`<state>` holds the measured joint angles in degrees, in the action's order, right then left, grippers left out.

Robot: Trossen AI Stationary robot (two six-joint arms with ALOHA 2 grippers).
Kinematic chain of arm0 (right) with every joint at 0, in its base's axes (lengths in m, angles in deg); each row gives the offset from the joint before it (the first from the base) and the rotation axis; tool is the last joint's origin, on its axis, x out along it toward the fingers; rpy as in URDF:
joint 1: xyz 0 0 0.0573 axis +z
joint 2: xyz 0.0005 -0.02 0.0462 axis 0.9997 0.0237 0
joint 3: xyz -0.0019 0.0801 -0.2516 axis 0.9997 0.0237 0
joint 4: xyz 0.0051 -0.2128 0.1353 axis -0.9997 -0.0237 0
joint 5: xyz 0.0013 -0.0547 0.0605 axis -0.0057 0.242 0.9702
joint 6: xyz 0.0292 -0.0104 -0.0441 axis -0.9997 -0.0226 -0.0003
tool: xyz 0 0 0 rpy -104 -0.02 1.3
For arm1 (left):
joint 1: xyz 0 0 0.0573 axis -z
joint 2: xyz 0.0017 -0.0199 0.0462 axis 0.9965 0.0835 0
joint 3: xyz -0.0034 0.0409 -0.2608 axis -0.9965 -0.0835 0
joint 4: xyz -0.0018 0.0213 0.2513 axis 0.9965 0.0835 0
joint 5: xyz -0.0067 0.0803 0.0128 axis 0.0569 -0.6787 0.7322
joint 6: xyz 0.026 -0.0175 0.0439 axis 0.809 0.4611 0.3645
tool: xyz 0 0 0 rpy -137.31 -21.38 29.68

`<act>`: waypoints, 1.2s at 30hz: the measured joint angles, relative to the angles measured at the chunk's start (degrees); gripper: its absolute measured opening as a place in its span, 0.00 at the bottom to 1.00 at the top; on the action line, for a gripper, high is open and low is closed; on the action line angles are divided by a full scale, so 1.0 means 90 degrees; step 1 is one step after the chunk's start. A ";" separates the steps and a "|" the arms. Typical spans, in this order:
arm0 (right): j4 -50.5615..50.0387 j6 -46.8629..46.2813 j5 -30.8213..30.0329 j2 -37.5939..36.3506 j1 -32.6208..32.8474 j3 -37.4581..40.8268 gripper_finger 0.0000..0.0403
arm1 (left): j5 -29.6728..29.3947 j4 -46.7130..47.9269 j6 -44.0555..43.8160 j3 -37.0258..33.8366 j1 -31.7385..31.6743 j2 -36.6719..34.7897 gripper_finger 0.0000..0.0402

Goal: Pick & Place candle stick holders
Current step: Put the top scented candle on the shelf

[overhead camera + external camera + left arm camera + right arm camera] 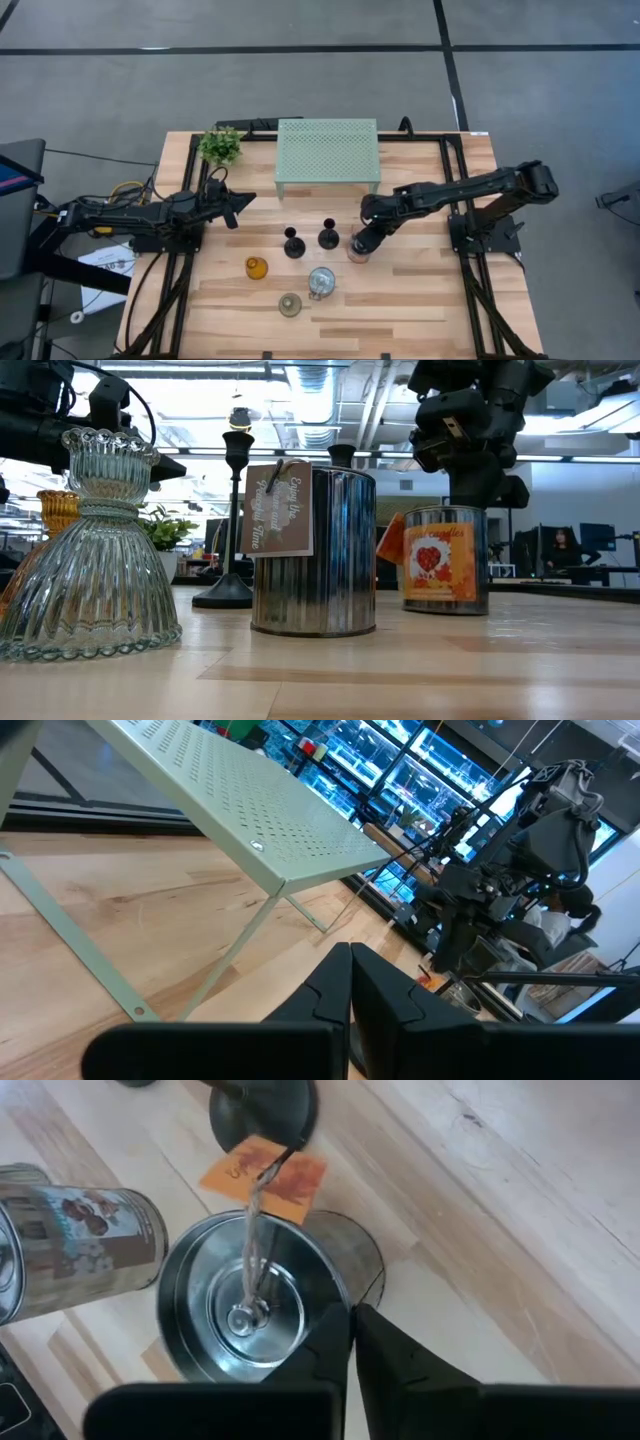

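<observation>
Wooden table (pixel 420 300), right gripper (pixel 350 1325) shut on jar holder's (pixel 250 1295) rim

**Colours and Patterns on the Table**

Table (pixel 420 300): pale wood planks, black frame. Rack (pixel 328 150) at 12 o'clock: mint green, perforated dot pattern. Plant (pixel 221 145): green leaves. Two stemmed holders (pixel 292 243) (pixel 327 236): black. Glass holder (pixel 256 267) at 9 o'clock: amber. Ribbed glass holder (pixel 88 560): pale green. Tin (pixel 313 550): silvery, brown tag. Second tin (pixel 445 558): orange leaf-patterned label.

A wooden table (pixel 420 300) carries six candle stick holders (pixel 291 243), a pale green perforated rack (pixel 328 152) and a small potted plant (pixel 221 146).
</observation>
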<state>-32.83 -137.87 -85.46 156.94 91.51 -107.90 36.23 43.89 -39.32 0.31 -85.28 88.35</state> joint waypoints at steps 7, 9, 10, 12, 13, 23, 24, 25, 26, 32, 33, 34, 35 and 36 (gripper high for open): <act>-0.0804 0.0002 -0.0027 -0.0369 -0.0079 -0.0190 0.00 | 0.0001 0.0002 0.0000 0.0000 0.0002 0.0000 0.02; -0.1309 0.0127 -0.0097 -0.0417 -0.0116 -0.0457 0.00 | 0.0001 0.0000 0.0001 0.0000 0.0000 0.0000 0.02; -0.1528 0.0229 -0.0172 -0.0427 -0.0131 -0.0620 0.00 | 0.0002 0.0002 0.0002 0.0000 0.0002 0.0000 0.02; -0.1829 0.0452 -0.0285 -0.0427 -0.0183 -0.0995 0.00 | 0.0001 0.0000 0.0002 0.0000 0.0001 0.0000 0.02; -0.1956 0.0560 -0.0315 -0.0429 -0.0225 -0.1211 0.00 | 0.0002 0.0002 0.0001 0.0000 0.0000 0.0000 0.02; -0.3417 0.1543 -0.1011 -0.0441 -0.0899 -0.3087 0.00 | 0.0000 0.0002 0.0002 0.0000 0.0000 0.0000 0.02; -0.3525 0.1665 -0.1027 -0.0442 -0.1009 -0.3240 0.00 | 0.0002 0.0002 0.0002 0.0000 0.0002 0.0000 0.02; -0.3603 0.1762 -0.1026 -0.0442 -0.1122 -0.3394 0.00 | 0.0001 0.0002 0.0002 0.0000 0.0002 0.0000 0.02; -0.3656 0.1872 -0.1023 -0.0442 -0.1238 -0.3537 0.00 | 0.0000 0.0002 0.0002 0.0000 0.0000 0.0000 0.02; -0.3816 0.2635 -0.1027 -0.0385 -0.1979 -0.4234 0.00 | 0.0000 0.0002 0.0002 0.0000 0.0002 0.0002 0.02; -0.3818 0.2761 -0.1027 -0.0348 -0.2100 -0.4334 0.00 | 0.0000 0.0002 0.0002 0.0000 0.0000 0.0000 0.02; -0.3825 0.2855 -0.1021 -0.0297 -0.2221 -0.4426 0.00 | 0.0002 0.0001 0.0002 0.0000 0.0002 0.0000 0.02; -0.3857 0.2938 -0.1011 -0.0235 -0.2362 -0.4515 0.00 | 0.0001 0.0002 0.0002 0.0000 0.0001 0.0000 0.02; -0.3918 0.3072 -0.1001 -0.0164 -0.2499 -0.4613 0.00 | 0.0000 0.0002 0.0002 0.0000 0.0000 0.0000 0.02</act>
<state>-68.09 -110.22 -94.47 155.46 69.02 -149.41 36.23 43.90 -39.30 0.31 -85.29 88.35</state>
